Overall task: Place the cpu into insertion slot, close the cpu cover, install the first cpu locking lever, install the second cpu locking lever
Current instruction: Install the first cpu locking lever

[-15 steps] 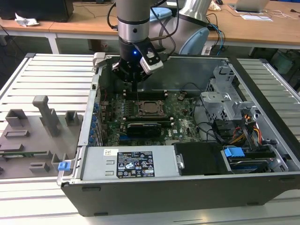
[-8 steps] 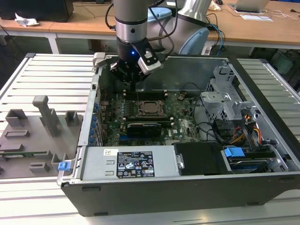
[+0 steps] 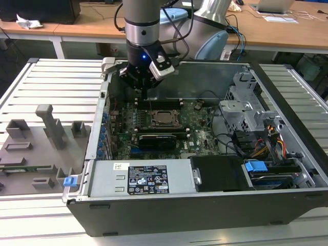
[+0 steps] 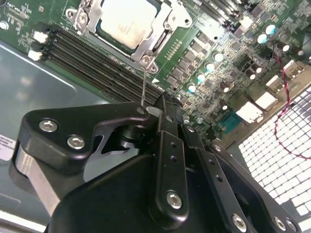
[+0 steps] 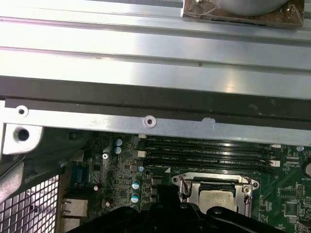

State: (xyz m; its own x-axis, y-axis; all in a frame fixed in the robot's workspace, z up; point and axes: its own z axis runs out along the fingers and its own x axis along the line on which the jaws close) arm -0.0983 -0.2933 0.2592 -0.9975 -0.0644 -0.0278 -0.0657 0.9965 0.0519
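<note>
- Even, fairly bright room light is falling from above in the exterior view, leaving the inside of the computer case [image 3: 205, 72] dimmer.
- Glare is washing out the perforated grille [image 4: 282, 160] in the second wrist view.
- The black gripper [image 4: 163, 114] is sitting close to the lens, looking soft and dark.
- The aluminium slats [image 5: 146, 53] are shining pale in the first wrist view, with mild blur.
</note>
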